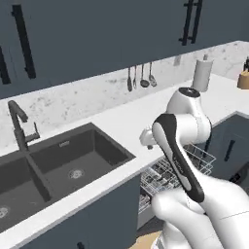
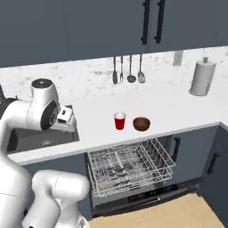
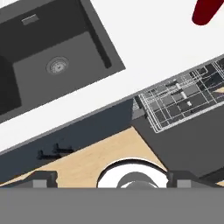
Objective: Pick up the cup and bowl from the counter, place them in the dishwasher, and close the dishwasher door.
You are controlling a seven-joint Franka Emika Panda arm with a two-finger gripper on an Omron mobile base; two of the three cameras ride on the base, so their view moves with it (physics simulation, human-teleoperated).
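Your jaws (image 3: 111, 183) are released, spread wide with nothing between them, and they look down over the front edge of the surface (image 2: 178, 111) rather than at anything you need to lift. Beyond them and off to one side stands the cup (image 2: 120, 120), upright on the surface, with the bowl (image 2: 141, 124) just beside it on its far side from the jaws; the two are close but apart. Below them the dishwasher (image 2: 133, 196) is open, its door (image 3: 188, 144) folded down and the white wire rack (image 2: 129, 167) pulled out under the surface edge.

Watch the approach first. The cup is light and tapered, so a sideways sweep would likely knock it over into the bowl or roll it off the edge into the rack. Come down over it, centred, before you clench.

The bowl sits so near the cup that an outer finger may clip its rim and push it; I'd judge the gap tight for wide-spread fingers.

Mind the sink (image 3: 52, 61) just beside the jaws: a swing across at this low height could catch the faucet (image 1: 18, 124).

Lowering later, the extended rack and the dropped door stand in the arm's path, so a shallow descent risks striking the wires.
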